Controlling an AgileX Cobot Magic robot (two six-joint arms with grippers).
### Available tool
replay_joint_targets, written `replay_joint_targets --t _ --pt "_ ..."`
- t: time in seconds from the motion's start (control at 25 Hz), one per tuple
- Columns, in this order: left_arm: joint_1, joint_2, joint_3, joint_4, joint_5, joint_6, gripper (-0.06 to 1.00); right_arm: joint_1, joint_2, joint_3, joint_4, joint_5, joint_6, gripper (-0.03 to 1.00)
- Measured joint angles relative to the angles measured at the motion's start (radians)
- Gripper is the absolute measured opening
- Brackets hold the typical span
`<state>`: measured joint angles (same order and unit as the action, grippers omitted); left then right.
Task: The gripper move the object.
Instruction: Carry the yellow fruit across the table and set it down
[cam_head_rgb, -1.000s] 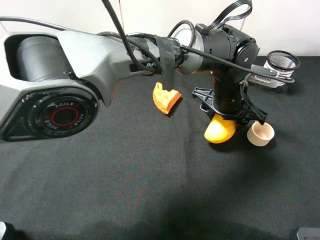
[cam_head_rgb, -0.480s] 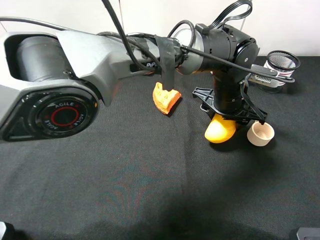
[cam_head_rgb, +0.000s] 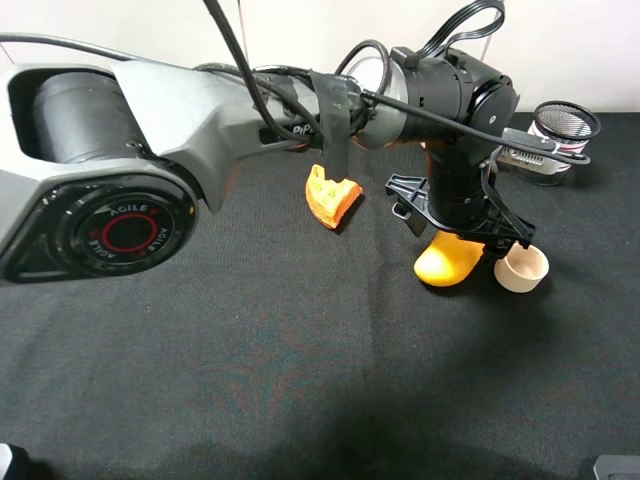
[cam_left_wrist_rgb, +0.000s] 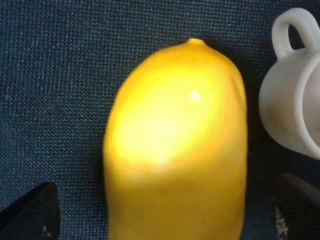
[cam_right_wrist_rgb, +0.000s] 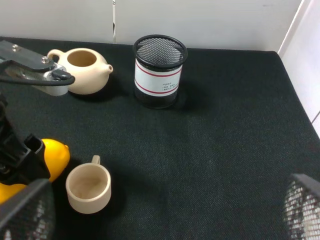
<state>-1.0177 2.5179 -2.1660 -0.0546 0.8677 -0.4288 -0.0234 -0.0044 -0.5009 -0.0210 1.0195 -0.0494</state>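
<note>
Well, the left claw (cam_head_rgb: 467, 232) stands over the mango (cam_head_rgb: 449, 264) with its jaws wide. In the wrist view its fingers (cam_left_wrist_rgb: 35, 212) sit well to either side of the fruit with dark cloth showing between, so it holds nothing. The mango lies on the counter (cam_head_rgb: 300, 380), just beside the small cup (cam_head_rgb: 521, 268) (a sliver of cloth parts them). We judge the fruit is either already placed or about to be taken; these views do not say which. The mango is smooth, glossy and oval, with a small nub at its tip. The cup is matte cream with a handle, and the counter is finely woven black cloth. The right claw (cam_right_wrist_rgb: 165, 207) hangs open and empty.
</note>
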Motion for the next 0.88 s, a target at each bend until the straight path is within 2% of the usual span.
replay_joint_targets --t 0.28,0.88 --pt "0.000 0.000 0.000 0.000 0.005 0.000 0.91 0.000 0.000 0.000 0.000 0.000 0.000 0.69" --pt "0.000 -0.065 0.000 0.001 0.136 0.012 0.91 0.000 0.000 0.000 0.000 0.000 0.000 0.69"
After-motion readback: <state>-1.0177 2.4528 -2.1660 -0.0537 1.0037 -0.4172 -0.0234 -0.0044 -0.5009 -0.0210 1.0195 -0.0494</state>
